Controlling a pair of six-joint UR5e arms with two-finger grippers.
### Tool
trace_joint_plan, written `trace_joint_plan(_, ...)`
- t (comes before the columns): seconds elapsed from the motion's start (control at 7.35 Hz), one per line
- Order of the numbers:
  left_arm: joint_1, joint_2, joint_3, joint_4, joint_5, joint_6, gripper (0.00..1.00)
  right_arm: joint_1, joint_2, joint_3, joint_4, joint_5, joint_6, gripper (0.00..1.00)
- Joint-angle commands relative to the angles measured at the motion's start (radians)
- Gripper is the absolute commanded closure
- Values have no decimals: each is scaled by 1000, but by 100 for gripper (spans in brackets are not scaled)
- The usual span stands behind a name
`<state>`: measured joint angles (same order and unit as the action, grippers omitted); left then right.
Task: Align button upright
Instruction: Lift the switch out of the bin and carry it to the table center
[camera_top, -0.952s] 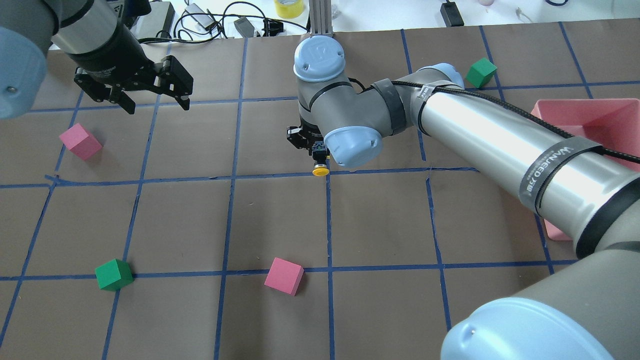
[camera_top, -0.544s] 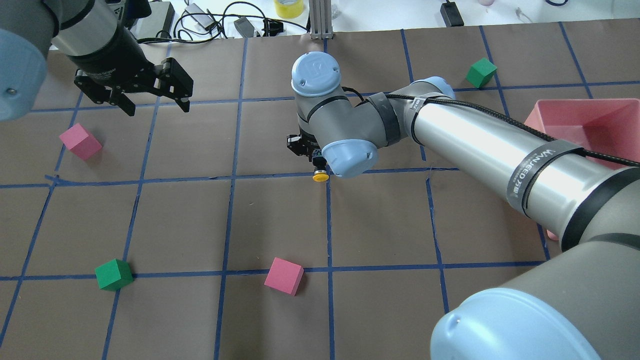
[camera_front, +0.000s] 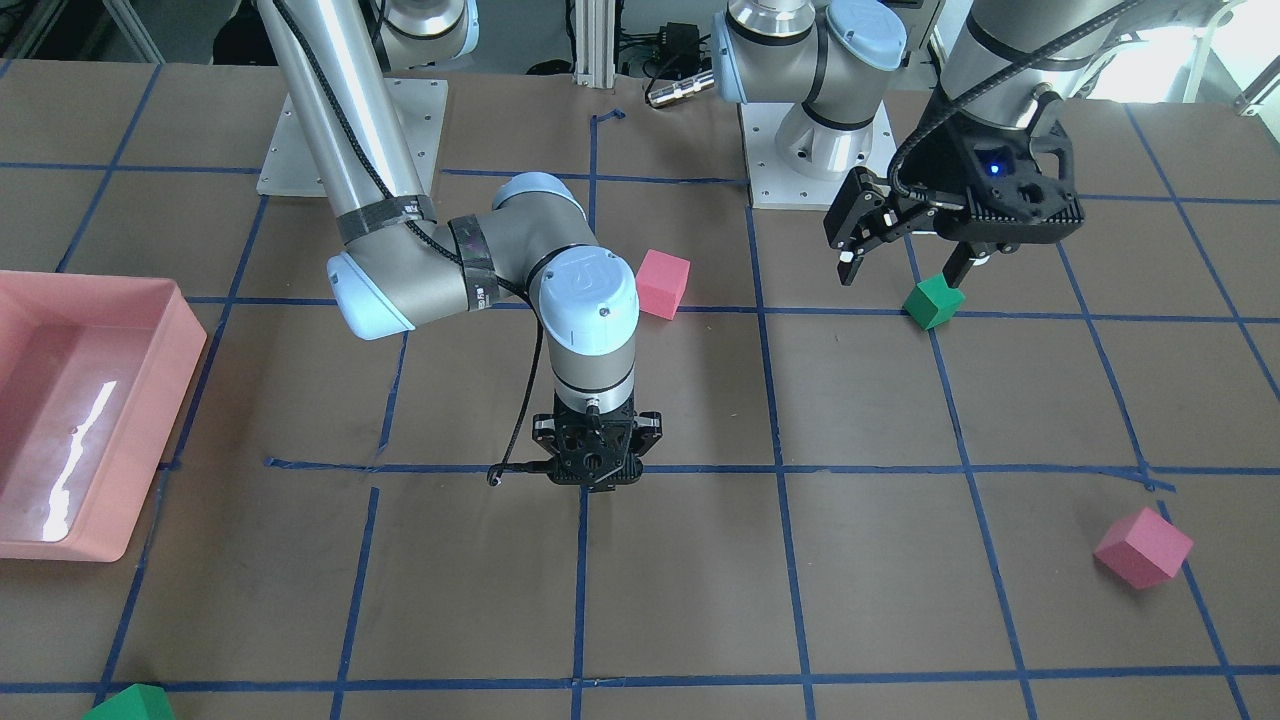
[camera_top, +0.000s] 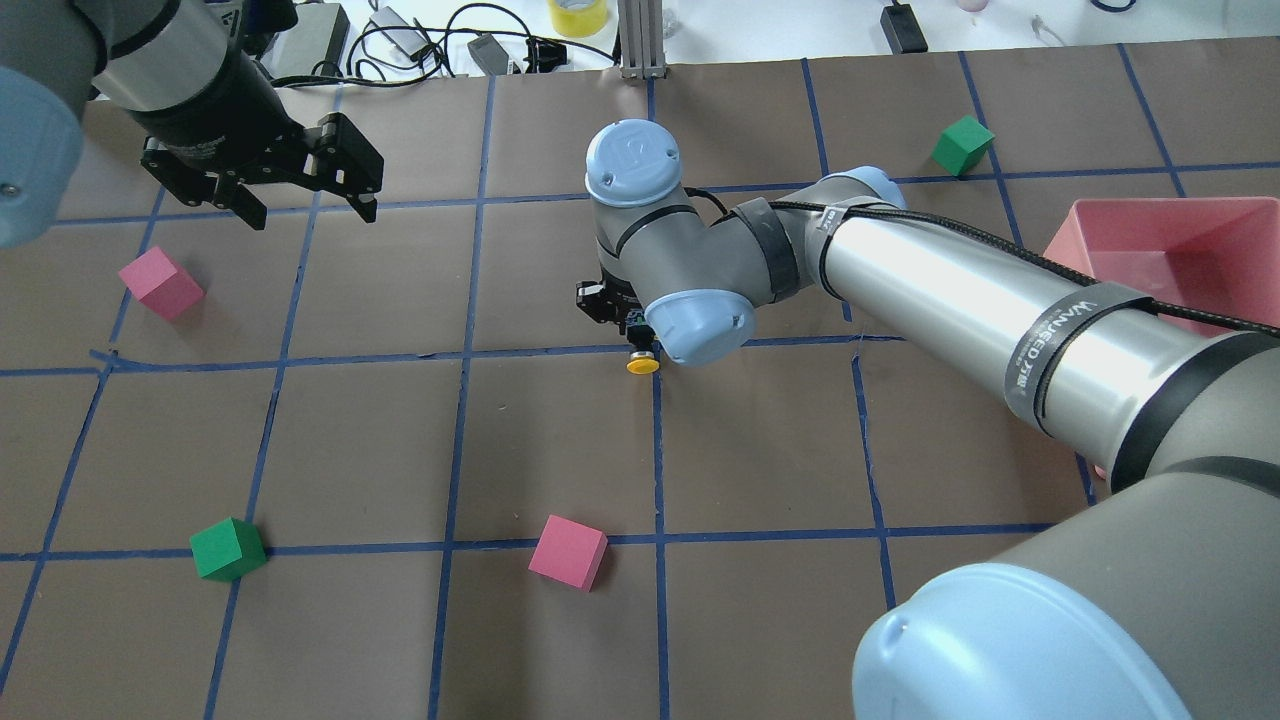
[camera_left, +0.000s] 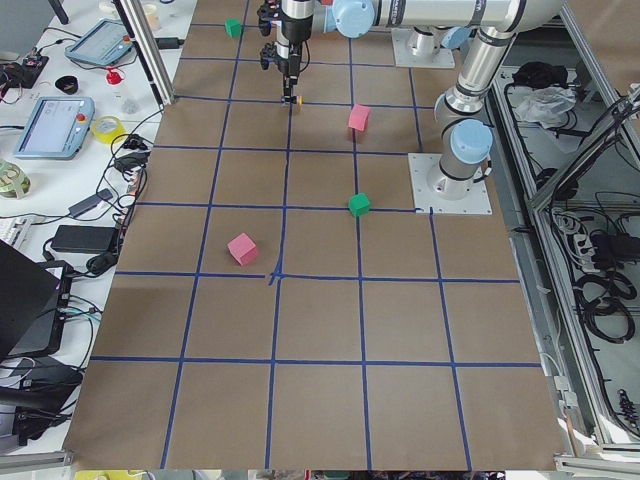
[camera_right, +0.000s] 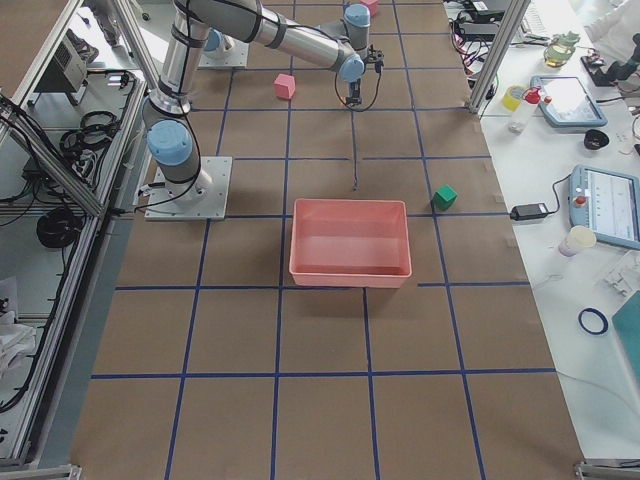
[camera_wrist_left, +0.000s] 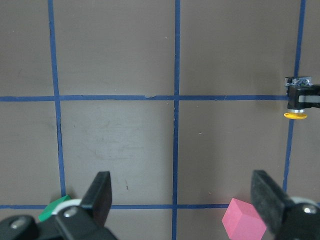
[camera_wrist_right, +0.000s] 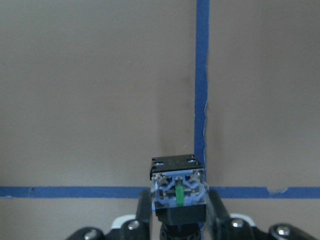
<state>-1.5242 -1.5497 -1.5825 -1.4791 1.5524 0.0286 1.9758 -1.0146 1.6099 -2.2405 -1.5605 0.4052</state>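
Note:
The button (camera_top: 642, 364) has a round yellow cap; it sits between the fingers of my right gripper (camera_top: 638, 345), near a blue tape crossing at mid-table. The gripper points down and is shut on it. In the right wrist view the button's side faces the camera; the cap points sideways, towards the robot. I cannot tell whether the cap touches the table. The button also shows in the left wrist view (camera_wrist_left: 296, 115). In the front view my right gripper (camera_front: 597, 486) hides it. My left gripper (camera_top: 308, 212) is open and empty, hovering far to the left, also seen in the front view (camera_front: 905, 275).
Pink cubes lie at front centre (camera_top: 568, 552) and at the left (camera_top: 160, 283). Green cubes lie at the front left (camera_top: 228, 549) and at the back right (camera_top: 962, 144). A pink tray (camera_top: 1180, 235) stands at the right edge. Cables lie beyond the far edge.
My right gripper has come down and slightly towards the robot with the button in it; the yellow cap sits lower in the overhead view. The left gripper has barely moved.

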Motion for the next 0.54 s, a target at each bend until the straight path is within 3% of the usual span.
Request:
trace_joint_plan(0.0,1,3,-4,-12,-2,-3,0,0,2,2,-4,2,1,76)
trace_joint_plan(0.14,1,3,-5,-23,0,-3,0,0,1,1,-4,0,1,54)
trace_joint_plan(0.27,1,3,-11,-29,0,-4,0,0,2,1,-4,2,1,49)
trace_joint_plan(0.41,-1,3,-33,-29,-14,-6,0,0,1,1,-4,2,3,33)
